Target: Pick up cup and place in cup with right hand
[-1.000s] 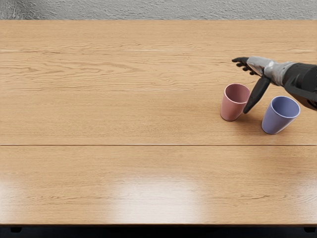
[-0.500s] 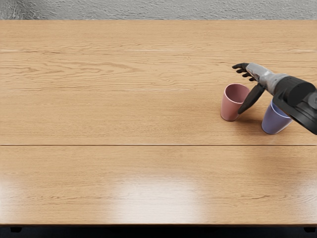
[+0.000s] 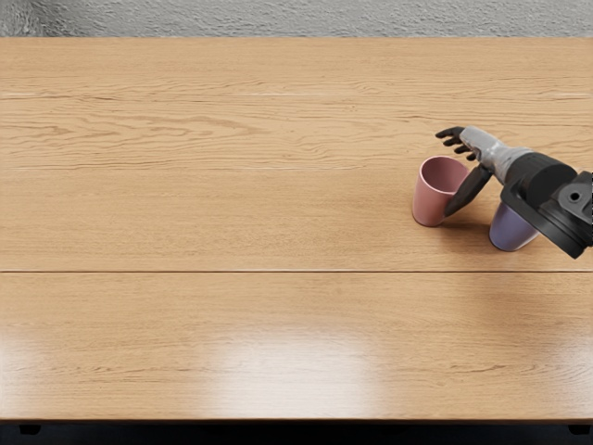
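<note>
My right hand [image 3: 456, 169] is open, with its dark fingers spread just behind the pink cup and its long thumb reaching down along that cup's right side. The pink cup [image 3: 431, 202] stands upright on the table; whether the thumb touches it I cannot tell. To its right is the blue cup [image 3: 510, 228], also upright, its rim and upper part hidden under my right wrist and forearm. Nothing is held.
The wooden table [image 3: 232, 213] fills most of the view, with its front edge near the bottom. A grey textured surface [image 3: 278, 17] lies beyond the back edge.
My right forearm has swung toward the front and now covers the blue cup's top. The hand has turned, its fingers slightly nearer the pink cup. Both cups stayed put.
</note>
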Controlling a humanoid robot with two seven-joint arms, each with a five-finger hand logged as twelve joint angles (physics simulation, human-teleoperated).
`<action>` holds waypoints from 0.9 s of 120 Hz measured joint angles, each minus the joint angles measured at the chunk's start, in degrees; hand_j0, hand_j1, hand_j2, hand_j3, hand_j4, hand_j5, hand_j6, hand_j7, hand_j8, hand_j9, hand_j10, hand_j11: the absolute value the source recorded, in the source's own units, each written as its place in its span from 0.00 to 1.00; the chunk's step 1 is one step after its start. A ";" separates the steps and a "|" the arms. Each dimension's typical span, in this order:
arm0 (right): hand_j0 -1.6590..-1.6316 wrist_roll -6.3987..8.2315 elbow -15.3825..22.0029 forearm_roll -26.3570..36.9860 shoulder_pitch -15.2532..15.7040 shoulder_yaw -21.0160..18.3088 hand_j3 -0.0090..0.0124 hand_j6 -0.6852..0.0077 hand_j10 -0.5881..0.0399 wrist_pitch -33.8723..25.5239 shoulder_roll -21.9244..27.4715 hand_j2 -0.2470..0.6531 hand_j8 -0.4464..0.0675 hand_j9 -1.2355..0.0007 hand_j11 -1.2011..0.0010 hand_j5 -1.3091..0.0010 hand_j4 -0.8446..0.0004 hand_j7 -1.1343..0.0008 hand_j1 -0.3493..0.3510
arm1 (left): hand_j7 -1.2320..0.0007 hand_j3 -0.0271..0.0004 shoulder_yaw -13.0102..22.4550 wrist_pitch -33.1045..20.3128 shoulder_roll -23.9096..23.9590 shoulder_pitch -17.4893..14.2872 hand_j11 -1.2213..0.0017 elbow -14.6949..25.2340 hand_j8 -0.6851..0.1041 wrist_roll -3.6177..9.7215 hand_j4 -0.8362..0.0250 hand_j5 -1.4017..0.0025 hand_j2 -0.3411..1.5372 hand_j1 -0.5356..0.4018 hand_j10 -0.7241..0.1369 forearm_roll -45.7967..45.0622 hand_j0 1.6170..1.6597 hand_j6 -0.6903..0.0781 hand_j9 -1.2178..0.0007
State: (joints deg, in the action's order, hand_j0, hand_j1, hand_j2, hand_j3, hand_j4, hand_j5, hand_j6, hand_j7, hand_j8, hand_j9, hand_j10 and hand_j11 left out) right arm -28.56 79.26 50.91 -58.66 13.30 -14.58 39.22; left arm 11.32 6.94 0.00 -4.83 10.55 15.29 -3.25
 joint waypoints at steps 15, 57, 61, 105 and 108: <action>0.07 0.00 -2.03 0.37 0.19 0.09 0.43 0.71 0.63 0.09 -1.83 0.26 0.50 0.81 0.81 0.82 0.78 0.80 0.32 | 1.00 0.98 0.00 0.00 0.00 0.00 1.00 0.00 0.87 0.00 0.97 1.00 0.18 0.94 0.84 0.00 0.96 0.90 1.00; 0.15 0.08 -3.04 1.63 -0.12 0.62 0.43 0.55 0.48 2.88 -2.88 0.21 0.31 0.73 0.72 0.74 0.67 0.72 0.25 | 1.00 0.97 -0.02 0.00 0.00 0.00 1.00 0.00 0.87 0.00 0.97 1.00 0.18 0.94 0.84 0.01 0.96 0.90 1.00; 0.11 0.13 -2.90 1.49 -0.14 0.65 0.43 0.53 0.46 3.32 -2.75 0.24 0.29 0.71 0.71 0.73 0.66 0.71 0.32 | 1.00 0.97 -0.02 0.00 0.00 0.00 1.00 0.00 0.87 -0.01 0.97 1.00 0.18 0.94 0.84 0.01 0.96 0.90 1.00; 0.16 0.09 -1.06 -0.73 0.04 0.97 0.34 0.36 0.25 5.87 -0.05 0.18 0.05 0.55 0.53 0.58 0.49 0.53 0.51 | 1.00 0.97 -0.01 0.00 0.00 0.00 1.00 0.00 0.87 0.00 0.97 1.00 0.18 0.94 0.84 0.01 0.96 0.90 1.00; 0.17 0.06 -0.84 -1.15 0.05 1.05 0.26 0.39 0.23 6.24 0.33 0.19 0.08 0.55 0.53 0.58 0.47 0.52 0.53 | 1.00 0.97 -0.01 0.00 0.00 0.00 1.00 0.00 0.87 0.00 0.97 1.00 0.18 0.94 0.84 0.01 0.96 0.90 1.00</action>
State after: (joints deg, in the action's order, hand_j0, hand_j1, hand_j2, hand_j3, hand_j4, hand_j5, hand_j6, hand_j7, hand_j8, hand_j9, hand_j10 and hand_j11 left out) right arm -28.50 78.42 49.76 -58.61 14.35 -8.34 39.55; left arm 11.31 6.94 0.00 -4.83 10.55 15.29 -3.24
